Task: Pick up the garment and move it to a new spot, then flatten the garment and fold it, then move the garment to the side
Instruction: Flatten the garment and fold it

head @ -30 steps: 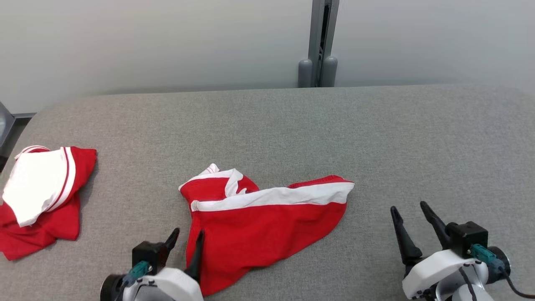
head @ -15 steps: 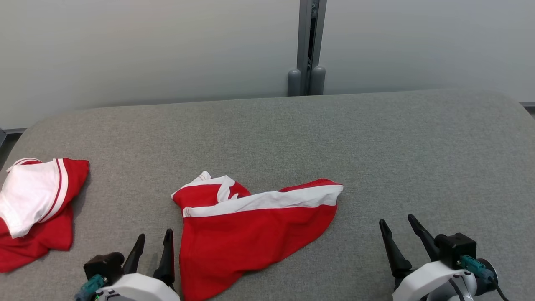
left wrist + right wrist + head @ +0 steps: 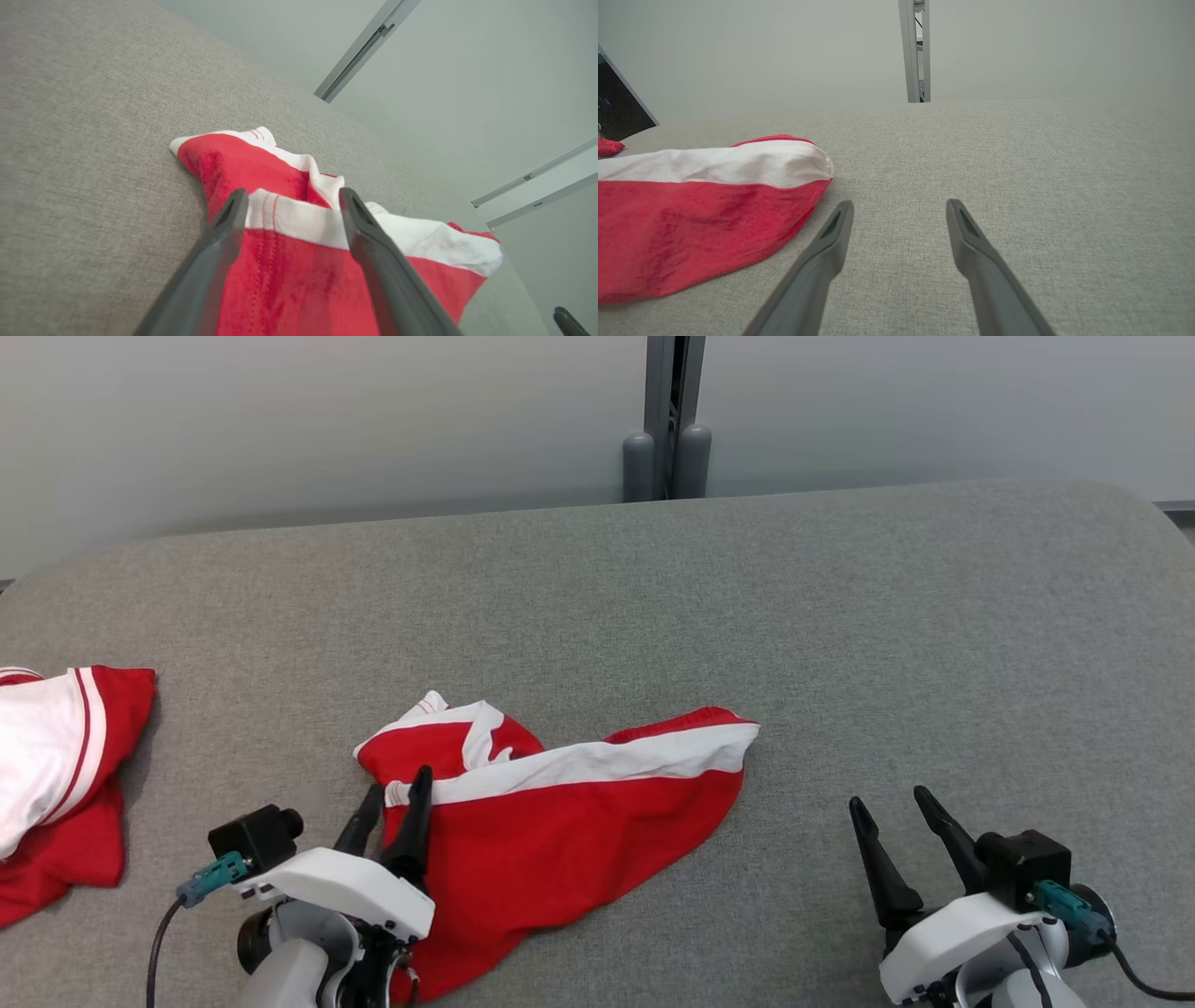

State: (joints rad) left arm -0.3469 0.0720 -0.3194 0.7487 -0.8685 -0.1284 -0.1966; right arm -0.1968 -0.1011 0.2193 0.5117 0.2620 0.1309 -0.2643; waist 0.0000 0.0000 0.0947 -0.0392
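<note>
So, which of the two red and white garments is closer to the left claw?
The middle garment, with a white band across it. The left claw stands open over its left edge, while the other garment lies apart at the far left.

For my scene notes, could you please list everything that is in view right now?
garment: one, red with a white band, crumpled near the table's front middle
other garment: one, red and white, bunched at the table's left edge
table: one, grey fabric top, under both garments
post: one, grey, upright behind the table
wall: one, pale grey, at the back
left tool: one, dark fingers, open, over the garment's left end
right tool: one, dark fingers, open, over bare table right of the garment
</note>
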